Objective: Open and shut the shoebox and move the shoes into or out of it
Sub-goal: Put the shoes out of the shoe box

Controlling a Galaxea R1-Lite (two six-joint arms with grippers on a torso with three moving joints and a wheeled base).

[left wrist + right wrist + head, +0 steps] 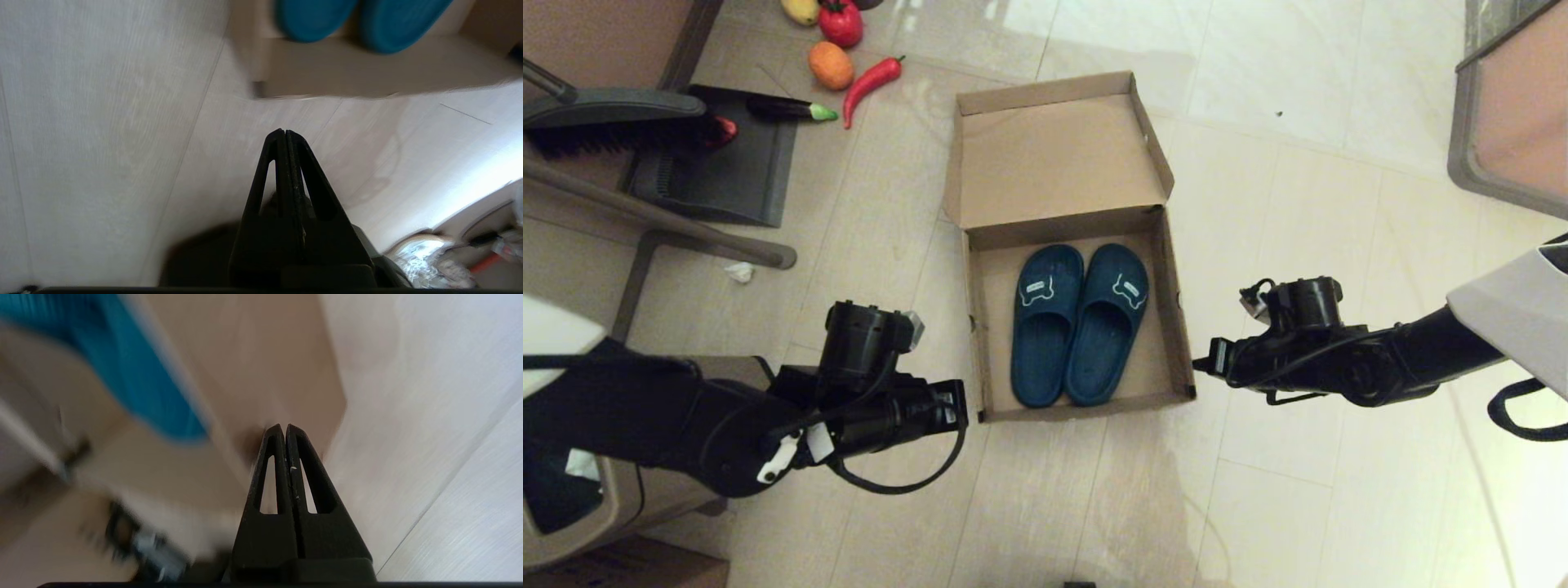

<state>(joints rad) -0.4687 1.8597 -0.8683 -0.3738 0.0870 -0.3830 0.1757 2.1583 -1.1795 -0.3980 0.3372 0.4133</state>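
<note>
Shoebox [980, 327] sits open on floor [1298, 163], lid flap folded back away from robot. Shoes [1080, 322] side by side inside, long axis running toward/away from robot, toes at far end near hinge.

Left tool [284, 136] pressed together, empty, just off box's near-left corner. Right tool [284, 430] also pressed together, empty, right by box's right wall near front corner.

Pretty symmetric tbh, each arm nearer its own slipper. Guessing both need to spread first.

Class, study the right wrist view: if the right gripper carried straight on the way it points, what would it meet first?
Most likely the shoebox: the right gripper, jaws shut, points at its outer side wall near the rim, with a blue slipper lying inside beyond it. How far off the wall is remains unclear.
</note>
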